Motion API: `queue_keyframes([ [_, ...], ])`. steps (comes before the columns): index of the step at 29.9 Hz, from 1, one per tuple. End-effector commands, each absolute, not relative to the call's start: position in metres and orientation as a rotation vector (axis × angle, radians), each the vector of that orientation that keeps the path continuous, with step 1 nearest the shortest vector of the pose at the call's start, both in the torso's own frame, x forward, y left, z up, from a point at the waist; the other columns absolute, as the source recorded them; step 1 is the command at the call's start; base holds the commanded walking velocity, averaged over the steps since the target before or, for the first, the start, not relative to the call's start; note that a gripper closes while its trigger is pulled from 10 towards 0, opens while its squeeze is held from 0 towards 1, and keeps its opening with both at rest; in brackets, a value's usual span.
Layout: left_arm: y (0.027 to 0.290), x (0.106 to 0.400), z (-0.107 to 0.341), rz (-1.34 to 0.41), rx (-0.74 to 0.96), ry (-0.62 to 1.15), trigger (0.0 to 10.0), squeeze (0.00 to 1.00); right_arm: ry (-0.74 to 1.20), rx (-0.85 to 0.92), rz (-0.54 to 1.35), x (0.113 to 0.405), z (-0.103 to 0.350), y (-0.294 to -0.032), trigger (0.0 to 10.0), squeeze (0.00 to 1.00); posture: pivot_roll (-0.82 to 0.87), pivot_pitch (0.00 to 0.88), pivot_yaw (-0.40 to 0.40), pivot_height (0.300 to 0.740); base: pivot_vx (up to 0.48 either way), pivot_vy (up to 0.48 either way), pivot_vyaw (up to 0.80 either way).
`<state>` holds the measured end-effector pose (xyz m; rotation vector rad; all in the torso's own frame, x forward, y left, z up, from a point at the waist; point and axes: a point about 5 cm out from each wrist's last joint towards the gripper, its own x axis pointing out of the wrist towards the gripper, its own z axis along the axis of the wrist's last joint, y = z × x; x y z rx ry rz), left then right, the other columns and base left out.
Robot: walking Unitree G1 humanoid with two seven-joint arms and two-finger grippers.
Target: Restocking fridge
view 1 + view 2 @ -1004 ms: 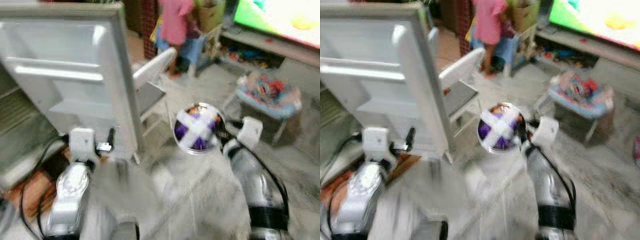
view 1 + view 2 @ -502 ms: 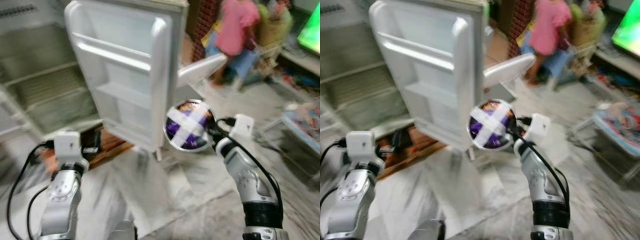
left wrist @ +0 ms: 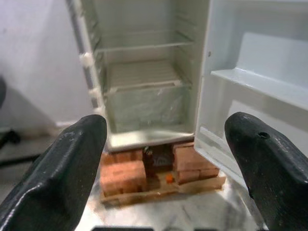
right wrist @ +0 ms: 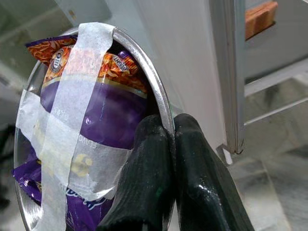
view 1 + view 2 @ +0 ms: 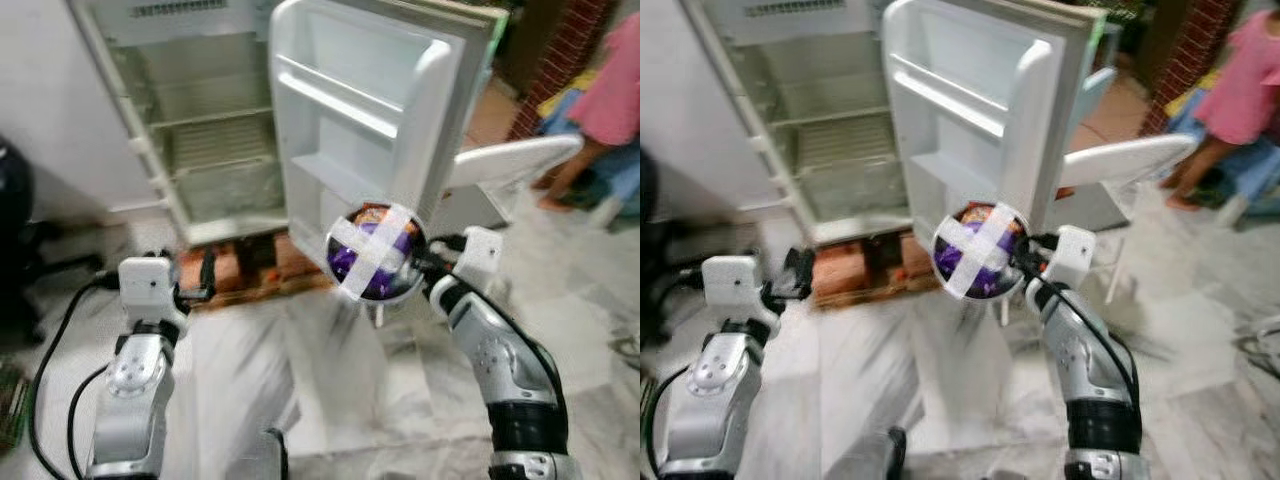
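A white fridge (image 5: 200, 130) stands open ahead, its shelves bare and its door (image 5: 370, 110) swung out toward me. My right gripper (image 4: 168, 144) is shut on the rim of a steel bowl (image 5: 375, 253) that holds purple and orange snack packets under a cross of white tape. The bowl hangs in the air in front of the door's lower edge. My left gripper (image 3: 163, 149) is open and empty, held low at the left and facing the fridge's inside, with its black fingers (image 3: 72, 163) wide apart.
The fridge rests on bricks (image 3: 122, 175) over a wooden pallet. A person in pink (image 5: 610, 100) stands at the far right. A white chair or board (image 5: 510, 165) sits behind the door. A dark object (image 5: 15, 240) is at the left. The floor is pale marble.
The camera has swung left, bringing the fridge's inside into view and pushing the person to the right edge. The bowl stays in my right gripper.
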<state>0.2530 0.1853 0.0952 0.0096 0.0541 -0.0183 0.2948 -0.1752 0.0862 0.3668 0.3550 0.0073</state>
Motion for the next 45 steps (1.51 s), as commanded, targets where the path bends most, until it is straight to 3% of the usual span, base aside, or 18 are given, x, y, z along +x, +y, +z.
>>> queue_keyframes([
  [1,0.190,0.254,0.096,-0.009,0.015,0.061,10.0,0.00,0.308,0.379,0.034,0.301,0.097,-0.167,10.0,0.00,0.05,0.070,-0.030,0.740,0.000,0.000,0.80],
  [4,0.191,0.257,0.097,-0.010,0.012,0.060,10.0,0.00,0.299,0.336,0.055,0.303,0.099,-0.164,10.0,0.00,0.06,0.072,-0.023,0.740,0.000,0.000,0.53],
  [8,0.192,0.261,0.101,-0.021,0.030,0.040,10.0,0.00,0.284,0.413,0.120,0.304,0.103,-0.153,10.0,0.00,0.05,0.082,-0.010,0.740,0.000,0.231,0.00],
  [20,0.181,0.264,0.098,-0.129,0.006,0.092,10.0,0.00,0.288,0.235,0.257,0.299,0.097,-0.124,10.0,0.00,0.06,0.066,0.011,0.740,0.000,0.480,0.00],
  [26,0.181,0.262,0.094,-0.127,0.010,0.073,10.0,0.00,0.222,0.227,0.242,0.298,0.099,-0.130,10.0,0.00,0.06,0.039,0.006,0.740,0.000,0.436,0.00],
  [31,0.180,0.256,0.094,-0.084,0.013,0.028,10.0,0.00,-0.002,-0.004,0.158,0.293,0.120,-0.149,10.0,0.00,0.06,0.034,0.000,0.740,0.349,0.164,0.00],
  [40,0.185,0.258,0.090,-0.042,-0.051,0.061,10.0,0.00,0.019,0.162,0.133,0.282,0.113,-0.158,10.0,0.00,0.05,0.041,-0.005,0.740,0.109,0.000,0.00],
  [45,0.182,0.260,0.091,-0.059,-0.044,0.049,10.0,0.00,0.006,0.084,0.103,0.287,0.111,-0.152,10.0,0.00,0.05,0.041,-0.005,0.740,0.100,0.220,0.00],
])
